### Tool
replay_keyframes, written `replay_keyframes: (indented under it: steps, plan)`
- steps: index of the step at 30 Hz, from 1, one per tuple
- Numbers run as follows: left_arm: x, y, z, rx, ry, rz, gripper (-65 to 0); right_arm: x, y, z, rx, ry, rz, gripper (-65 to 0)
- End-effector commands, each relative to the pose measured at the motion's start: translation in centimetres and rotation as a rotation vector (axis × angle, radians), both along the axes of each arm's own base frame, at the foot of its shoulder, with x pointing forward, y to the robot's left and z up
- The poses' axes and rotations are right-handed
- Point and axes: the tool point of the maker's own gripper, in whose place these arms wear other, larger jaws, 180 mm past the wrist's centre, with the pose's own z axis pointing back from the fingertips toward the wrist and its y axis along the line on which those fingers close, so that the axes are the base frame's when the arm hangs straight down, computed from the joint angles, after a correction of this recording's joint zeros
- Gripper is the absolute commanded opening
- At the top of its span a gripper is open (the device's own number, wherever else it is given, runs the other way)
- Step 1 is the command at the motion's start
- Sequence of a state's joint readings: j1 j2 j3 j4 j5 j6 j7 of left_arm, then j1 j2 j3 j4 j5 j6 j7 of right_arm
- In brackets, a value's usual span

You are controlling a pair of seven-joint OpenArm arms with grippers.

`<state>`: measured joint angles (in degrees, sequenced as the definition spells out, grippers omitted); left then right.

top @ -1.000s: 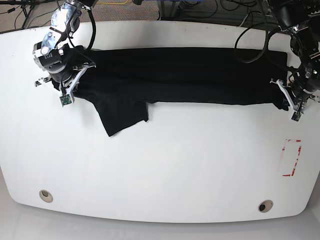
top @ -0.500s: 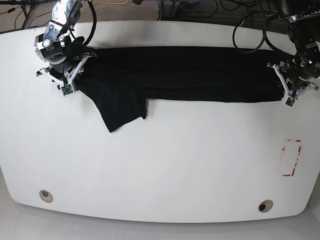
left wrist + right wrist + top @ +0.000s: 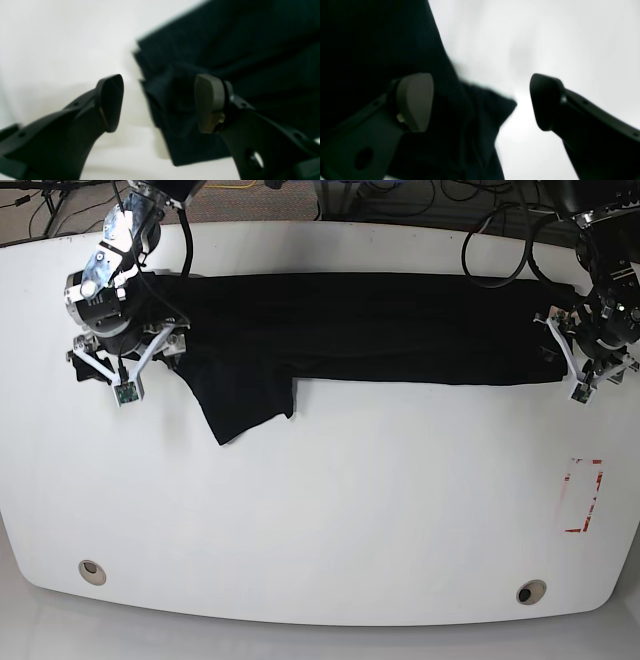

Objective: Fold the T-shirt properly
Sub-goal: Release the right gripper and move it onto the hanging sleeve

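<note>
The black T-shirt lies as a long folded band across the far half of the white table, with one sleeve flap sticking out toward the front. My left gripper stands over the band's right end. In the left wrist view the left gripper is open, and the T-shirt has a corner lying loose between the fingers. My right gripper is over the band's left end. In the right wrist view the right gripper is wide open above the T-shirt.
A red-outlined rectangle is marked on the table at the right. Two round holes sit near the front edge. Cables run along the back edge behind the arms.
Both grippers have opened and let go of the shirt's ends. The shirt band shifted slightly back and now rests flat.
</note>
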<state>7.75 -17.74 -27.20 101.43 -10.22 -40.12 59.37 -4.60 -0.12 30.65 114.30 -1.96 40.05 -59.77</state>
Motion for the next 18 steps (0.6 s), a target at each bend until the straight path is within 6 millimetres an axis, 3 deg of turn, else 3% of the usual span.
replay_keyframes:
  steps: [1, 9, 18]
  plan:
    - [1.1, 0.2, 2.4, 0.03, -0.072, -0.02, -25.1, 2.4, 0.9, 0.9, 0.044, -0.06, 0.007, -6.7]
    - [1.6, -0.1, 3.2, 0.038, -0.1, -0.028, -25.1, 7.1, 2.9, -1.7, 0.192, -0.018, 0.019, -6.7]
    - [1.7, 1.2, 4.0, 0.038, -0.128, 0.019, -25.1, 9.6, 6.4, -4.3, 0.344, -0.011, 0.049, -6.7]
